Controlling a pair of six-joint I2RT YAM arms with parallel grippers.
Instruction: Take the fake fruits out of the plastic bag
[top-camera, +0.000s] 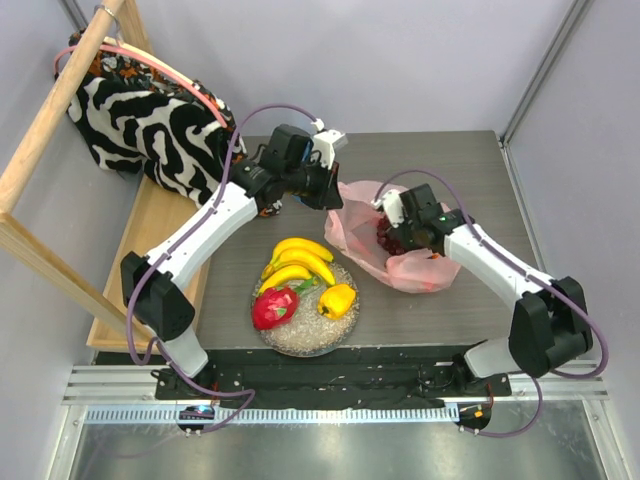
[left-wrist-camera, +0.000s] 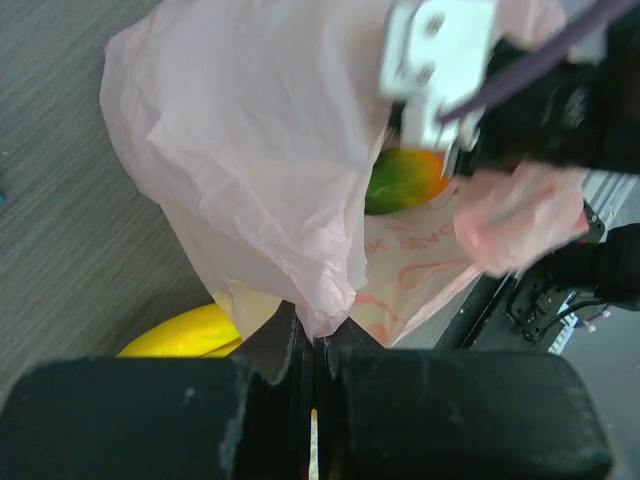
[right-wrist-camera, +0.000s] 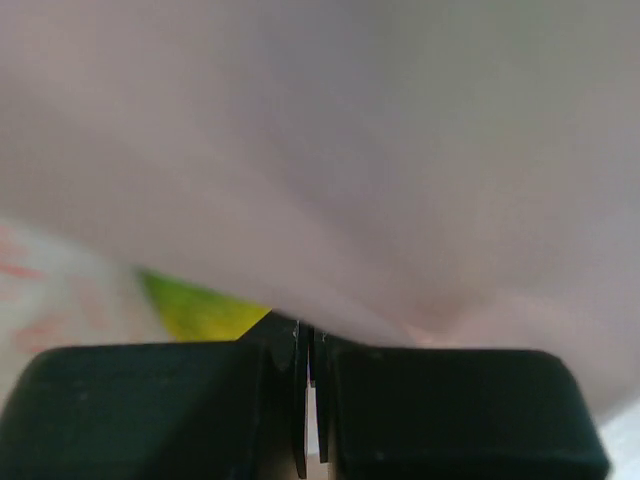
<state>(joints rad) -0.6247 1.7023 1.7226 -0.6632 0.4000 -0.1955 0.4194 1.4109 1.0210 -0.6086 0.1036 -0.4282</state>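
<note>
— Left gripper (left-wrist-camera: 313, 345) is pinching a fold of the plastic bag (left-wrist-camera: 250, 150), isn't it? Its jaws are pressing flat together, with the pink film running straight into them.

— Yes. I judge it is lifting that edge so the mouth is gaping and the bag is not sliding about on the table (top-camera: 450, 160).

— What is the right gripper (right-wrist-camera: 308, 350) doing?

— It is reaching into the bag mouth with its jaws clamped together. Pink film is crowding its tips, and a green-yellow patch (right-wrist-camera: 200, 310) is showing just beside them. Whether it is catching fruit, film or nothing, I cannot tell.

— What is already lying outside?

— A banana bunch (top-camera: 298, 262), a red dragon fruit (top-camera: 273, 307) and a yellow pepper (top-camera: 338, 298) are sitting on the plate (top-camera: 300, 347), near the bag. A mango (left-wrist-camera: 400, 180) is lying inside, so the job is looking partly done.

— Any risk?

— That thin film is likely to be dragging up with whatever the right arm is pulling out.
</note>
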